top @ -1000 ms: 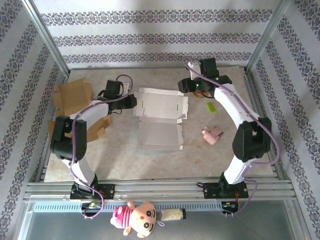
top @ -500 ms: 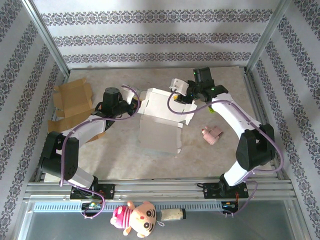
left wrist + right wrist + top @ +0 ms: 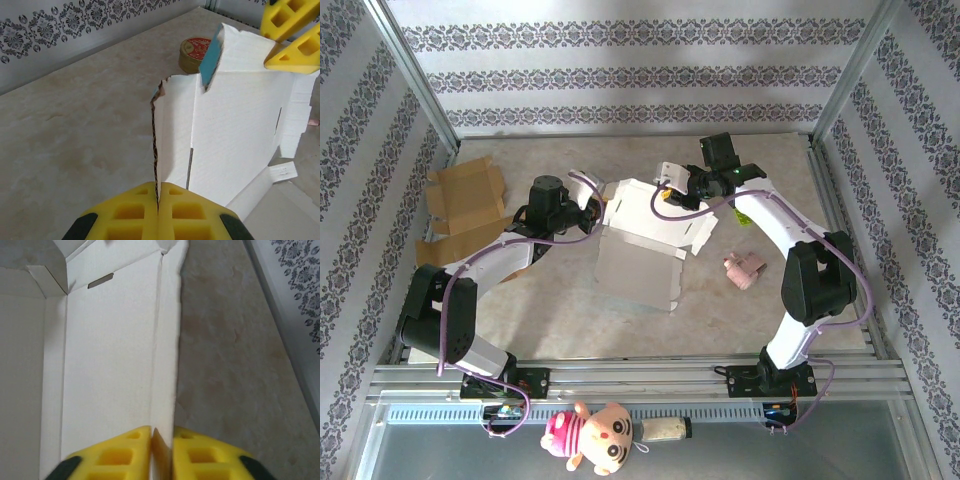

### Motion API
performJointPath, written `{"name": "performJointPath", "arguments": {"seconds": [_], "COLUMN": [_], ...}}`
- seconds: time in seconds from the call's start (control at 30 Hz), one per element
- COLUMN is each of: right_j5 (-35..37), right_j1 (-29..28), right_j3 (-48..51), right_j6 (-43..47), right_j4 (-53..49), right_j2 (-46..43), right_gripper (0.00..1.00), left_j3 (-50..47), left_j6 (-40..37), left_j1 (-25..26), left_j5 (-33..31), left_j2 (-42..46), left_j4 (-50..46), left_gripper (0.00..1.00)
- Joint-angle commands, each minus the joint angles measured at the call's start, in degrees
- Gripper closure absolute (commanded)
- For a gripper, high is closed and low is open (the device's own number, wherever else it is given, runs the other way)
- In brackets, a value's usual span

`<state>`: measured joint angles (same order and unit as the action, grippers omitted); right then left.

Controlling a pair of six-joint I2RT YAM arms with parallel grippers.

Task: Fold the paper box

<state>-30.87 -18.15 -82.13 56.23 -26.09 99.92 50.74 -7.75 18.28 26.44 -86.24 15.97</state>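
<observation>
Two adjacent paper box edges between clenched jaws (left gripper, right gripper).

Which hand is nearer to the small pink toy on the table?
Right. The right hand holds the paper box beyond the pink toy; the left hand holds the box's left side, farther off.

Bright, even, diffuse light from overhead; the overhead view is slightly washed, with faint soft shadows on the table beside the arms and under the paper box. Wrist views: the box's white card is nearly blown out with little surface detail; the right gripper at the bottom edge reads soft, very close to the lens. Overhead view's corner posts splay outward, mild wide-angle distortion.
</observation>
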Motion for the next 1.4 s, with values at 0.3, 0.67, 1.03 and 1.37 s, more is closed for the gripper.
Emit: {"name": "performJointPath", "arguments": {"seconds": [0.3,0.67,1.03,1.37], "right_j5": [19.86,44.21,51.00,50.10], "right_j1": [-3.88,-11.38,-14.41,-14.41], "right_j3": [5.18,19.12,24.50,26.63], "right_j6": [3.15,19.39,27.76,27.27], "right_j4": [12.34,44.91,62.59,63.32], "right_j2": [-5.95,-4.24,2.92,2.66], "right_gripper": [1.00,1.00,1.00,0.99], "left_j3": [1.23,3.05,8.41,15.93], "left_j6": [14.19,74.33,83.99,71.27], "left_j1": [0.64,0.69,0.73,0.51], "left_j5": [-12.98,-5.55,1.63,-4.25], "left_j2": [4.83,6.82,-5.97,-10.66], "left_j4": [0.52,-9.34,2.54,-3.12], "left_gripper": [0.49,0.41,0.60,0.87]}}
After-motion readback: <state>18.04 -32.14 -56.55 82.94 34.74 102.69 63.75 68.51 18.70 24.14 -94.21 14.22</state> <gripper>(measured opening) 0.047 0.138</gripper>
